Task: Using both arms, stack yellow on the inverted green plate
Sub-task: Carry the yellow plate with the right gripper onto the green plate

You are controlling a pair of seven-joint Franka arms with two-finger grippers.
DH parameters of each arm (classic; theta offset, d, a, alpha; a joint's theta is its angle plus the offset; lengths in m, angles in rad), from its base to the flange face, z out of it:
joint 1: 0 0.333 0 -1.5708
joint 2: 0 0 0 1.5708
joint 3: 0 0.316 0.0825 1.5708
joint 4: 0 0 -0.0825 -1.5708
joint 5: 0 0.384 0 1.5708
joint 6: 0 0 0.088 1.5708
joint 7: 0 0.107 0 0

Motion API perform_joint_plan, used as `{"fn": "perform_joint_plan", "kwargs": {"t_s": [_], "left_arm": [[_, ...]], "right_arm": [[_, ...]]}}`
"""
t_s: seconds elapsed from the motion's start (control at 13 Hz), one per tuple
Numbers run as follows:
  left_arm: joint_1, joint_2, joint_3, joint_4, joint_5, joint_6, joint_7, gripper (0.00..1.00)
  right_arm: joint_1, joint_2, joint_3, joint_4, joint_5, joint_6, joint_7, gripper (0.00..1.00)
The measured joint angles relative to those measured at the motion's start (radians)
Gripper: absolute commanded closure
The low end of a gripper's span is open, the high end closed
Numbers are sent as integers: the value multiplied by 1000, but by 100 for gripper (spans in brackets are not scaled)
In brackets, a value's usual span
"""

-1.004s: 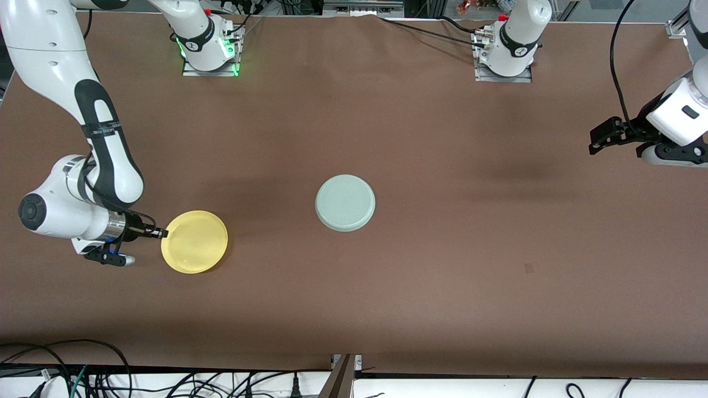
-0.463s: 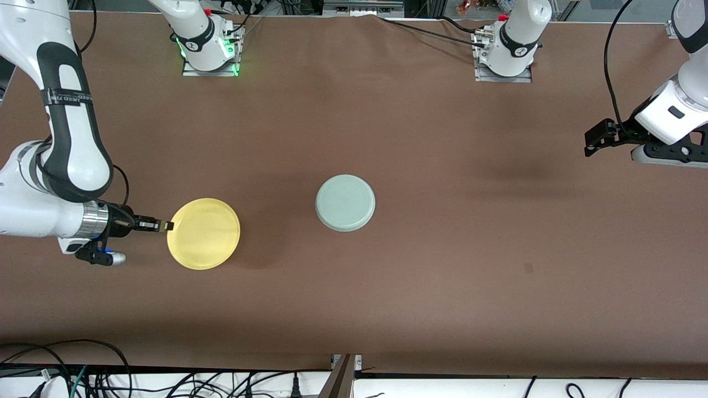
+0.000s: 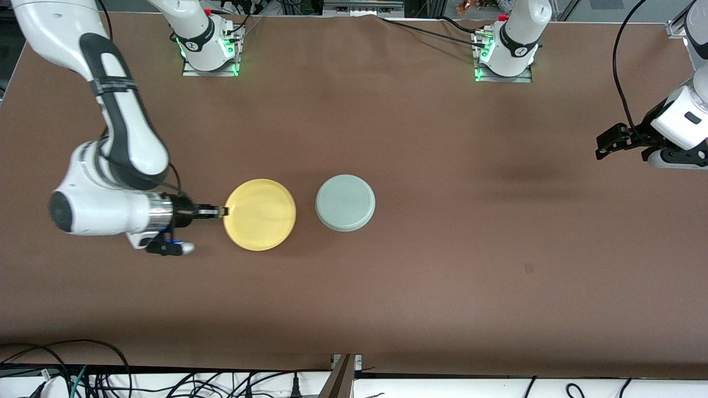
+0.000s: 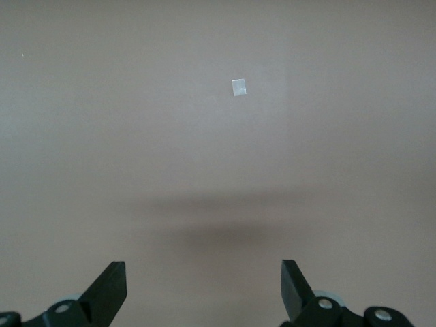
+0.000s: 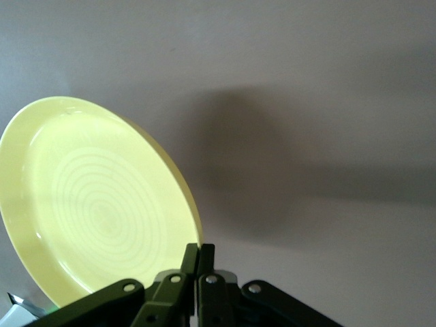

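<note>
Now holding the yellow plate (image 3: 260, 214) by its rim with the right gripper (image 3: 221, 210), both fingers squeezed tight on the thin edge. Lifted up off the brown table (image 3: 442, 138), with a dark shadow under it on the cloth. Hanging just beside the green plate (image 3: 345, 203), toward the right arm's end of the table, with a small gap between the two plates and no touching. Seen from the right wrist view as a big yellow plate (image 5: 95, 204) tipped up a bit, hollow side showing, with faint rings in the middle, and pinched at its edge by the right gripper (image 5: 197, 255). Lying flat near the middle of the table, the pale green plate, upside down, with its plain smooth bottom facing up. Nothing on top of it yet. Waiting up in the air over the left arm's end of the table, well apart from both plates, the left gripper (image 3: 603, 145). Spread wide open and holding nothing at all. Seen from the left wrist view as two black fingers far apart, the left gripper (image 4: 204, 272) above bare brown cloth, with a soft shadow below and a tiny pale square mark (image 4: 238, 87) on the cloth.
</note>
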State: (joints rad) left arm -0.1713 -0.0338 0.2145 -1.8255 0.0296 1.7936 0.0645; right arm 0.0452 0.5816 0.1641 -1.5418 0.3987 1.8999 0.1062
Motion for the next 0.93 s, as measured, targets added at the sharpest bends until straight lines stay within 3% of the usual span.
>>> {"fn": "perform_joint_plan", "kwargs": {"t_s": [0.15, 0.54, 0.93], "left_arm": [[0, 31, -4, 31, 0, 5, -2, 0], [-5, 161, -20, 211, 0, -72, -3, 0], [-6, 174, -28, 270, 0, -182, -3, 0]], "right_arm": [[86, 10, 4, -25, 0, 84, 82, 100], [271, 35, 5, -123, 0, 338, 229, 100], [328, 47, 4, -202, 0, 460, 246, 100]]}}
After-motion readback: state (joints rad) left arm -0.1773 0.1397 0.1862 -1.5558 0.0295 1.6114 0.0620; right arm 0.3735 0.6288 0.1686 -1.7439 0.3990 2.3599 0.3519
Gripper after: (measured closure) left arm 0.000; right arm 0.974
